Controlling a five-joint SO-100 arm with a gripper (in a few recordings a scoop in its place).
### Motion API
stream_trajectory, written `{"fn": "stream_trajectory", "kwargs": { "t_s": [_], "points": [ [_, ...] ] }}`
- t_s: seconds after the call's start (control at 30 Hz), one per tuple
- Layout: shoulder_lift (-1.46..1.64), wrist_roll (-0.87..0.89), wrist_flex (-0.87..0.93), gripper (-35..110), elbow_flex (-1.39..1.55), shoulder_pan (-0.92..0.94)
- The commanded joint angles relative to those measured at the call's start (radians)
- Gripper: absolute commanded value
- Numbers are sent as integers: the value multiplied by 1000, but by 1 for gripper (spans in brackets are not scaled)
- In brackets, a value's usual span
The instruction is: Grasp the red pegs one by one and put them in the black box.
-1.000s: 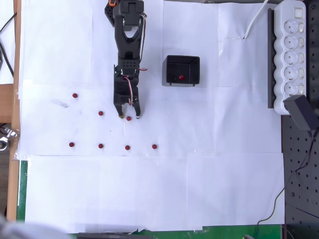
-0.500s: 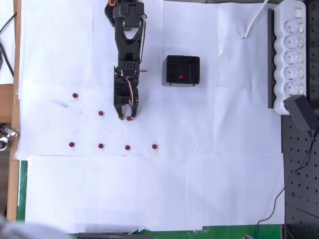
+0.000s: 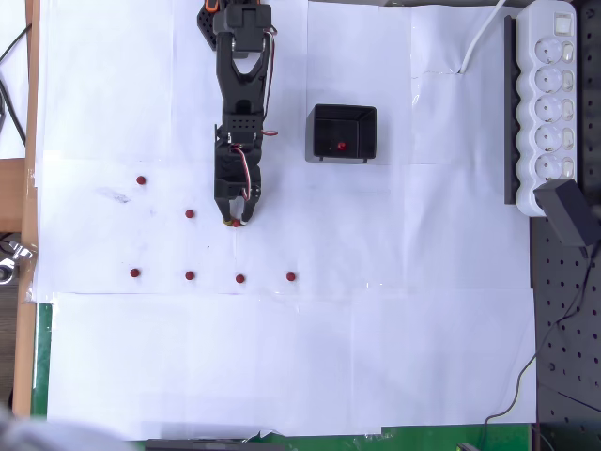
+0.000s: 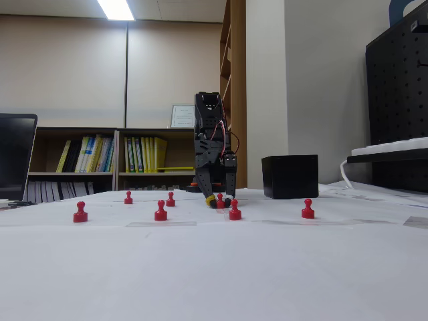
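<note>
- Closing on a peg [image 3: 234,223]: the end effector [image 3: 235,222] is standing low over the table [image 3: 376,357], its fingers drawn together around the small red peg, which is showing as a sliver of red between the tips in the overhead view.
- Showing from the side, the end effector [image 4: 219,200] is reaching down to the paper with that peg [image 4: 220,200] between its tips; whether the peg is already off the paper I cannot tell.
- Lying loose on the table are six more red pegs [image 3: 190,214], scattered left of and below the arm in the overhead view, well apart from one another.
- Sitting inside the black box [image 3: 343,132], to the right of the arm in the overhead view, is one peg [image 3: 341,147] already delivered.
- Judging by the side view, each peg is likely a light, stiff plastic pawn with a round head, narrow neck and flared base, smooth and prone to tipping or squirting out.
- Taking hold at the neck or head, squarely across it, is probably the safest grip.
</note>
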Motion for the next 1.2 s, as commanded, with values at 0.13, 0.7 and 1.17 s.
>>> {"fn": "stream_trajectory", "kwargs": {
  "t_s": [0.13, 0.7, 1.17],
  "points": [
    [-238, -178, 563, 0, 155, -81],
    [-385, -563, 1709, 0, 962, -515],
    [-250, -672, 1466, 0, 672, -755]
  ]
}}
